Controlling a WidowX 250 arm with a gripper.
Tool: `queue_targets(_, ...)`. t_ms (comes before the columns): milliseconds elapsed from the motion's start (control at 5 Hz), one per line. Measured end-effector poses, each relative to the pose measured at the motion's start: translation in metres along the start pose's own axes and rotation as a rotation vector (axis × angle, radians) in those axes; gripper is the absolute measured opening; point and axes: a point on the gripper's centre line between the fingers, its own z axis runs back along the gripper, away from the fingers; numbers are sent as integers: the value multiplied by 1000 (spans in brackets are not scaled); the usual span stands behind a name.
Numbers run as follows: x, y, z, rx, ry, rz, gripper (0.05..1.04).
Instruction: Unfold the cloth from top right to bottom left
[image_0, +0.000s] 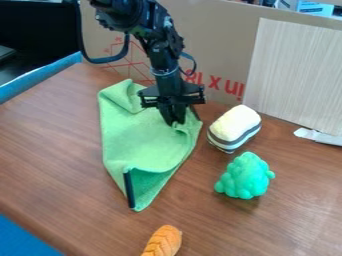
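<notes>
Gripper (175, 123) narrow, pinching green cloth (143, 142) near upper right; most lies toward lower left.

Black, chunky-jointed arm (165, 57) with a looping dark cable (100, 60) and broad-barred black gripper (175, 121)

bright soft light, faint soft shadows

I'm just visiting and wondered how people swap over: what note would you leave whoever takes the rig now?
Gripper: low at the cloth's right side, seemingly shut on a pinch of it.
Green cloth: on the table, rumpled, left of the toys.
Done: apparently gripped.
Left: unfolding; probably draw the pinched part toward bottom left, then release.
</notes>
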Motion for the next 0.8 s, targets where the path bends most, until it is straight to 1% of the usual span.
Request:
queue_targets(200,0,-1,0,-4,2,-17,81)
queue_targets(400,0,-1,1,-40,13,-22,62)
queue_targets(600,3,15,9,-99,20,-6,59)
queue_targets(800,7,35,31,-158,3,25,59)
